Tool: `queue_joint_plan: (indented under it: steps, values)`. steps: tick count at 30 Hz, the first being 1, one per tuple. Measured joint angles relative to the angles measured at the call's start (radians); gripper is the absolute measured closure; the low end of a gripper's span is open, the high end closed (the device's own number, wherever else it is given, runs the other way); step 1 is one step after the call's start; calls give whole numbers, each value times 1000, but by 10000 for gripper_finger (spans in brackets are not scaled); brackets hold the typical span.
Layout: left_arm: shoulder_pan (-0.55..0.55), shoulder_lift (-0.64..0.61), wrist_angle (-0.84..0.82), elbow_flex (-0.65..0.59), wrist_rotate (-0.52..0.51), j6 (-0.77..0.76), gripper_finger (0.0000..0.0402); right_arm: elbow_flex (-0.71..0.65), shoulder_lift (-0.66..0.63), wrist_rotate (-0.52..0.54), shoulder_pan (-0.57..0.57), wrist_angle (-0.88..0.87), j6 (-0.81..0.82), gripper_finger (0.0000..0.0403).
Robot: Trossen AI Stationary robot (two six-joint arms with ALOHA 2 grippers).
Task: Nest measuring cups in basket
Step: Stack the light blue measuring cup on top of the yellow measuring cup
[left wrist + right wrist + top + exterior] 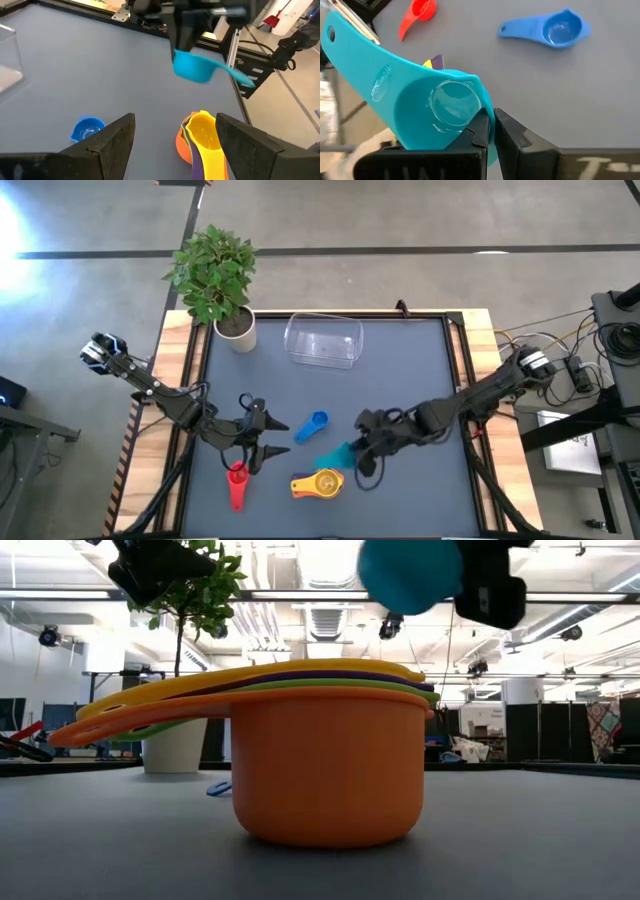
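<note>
My right gripper (358,448) is shut on the teal measuring cup (335,452) and holds it in the air above and beside a nested stack (318,483) of orange, green, purple and yellow cups. In the low view the teal cup (410,575) hangs over the orange cup (330,775), which stands on its base. The blue cup (312,425) and the red cup (237,485) lie apart on the mat. My left gripper (268,438) hovers open between the blue and red cups, touching nothing. The clear basket (323,340) stands near the far edge. My right gripper pinches the teal cup's bowl wall (487,111) at the side opposite the handle, one finger (481,131) inside the bowl and one outside. The cup is lifted clear of the table. Its handle (355,55) points away from the fingers.
A white plant pot (237,330) with a leafy plant stands at the far left corner beside the basket. The dark mat (400,370) has wooden rails along its left and right sides. Bare mat lies between the basket and the cups.
</note>
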Motion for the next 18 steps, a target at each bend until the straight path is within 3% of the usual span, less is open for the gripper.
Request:
queue_joint_plan:
  steps: [3,10,18]
  values:
    - [-1,-11,-65,4,1,-68,141,70,85,30,17,-21,-18,394]
    - [-1,-36,-312,62,1,-186,141,216,257,-49,26,-16,-36,394]
    - [-1,-37,-344,84,1,-187,141,281,334,-102,26,-45,-28,394]
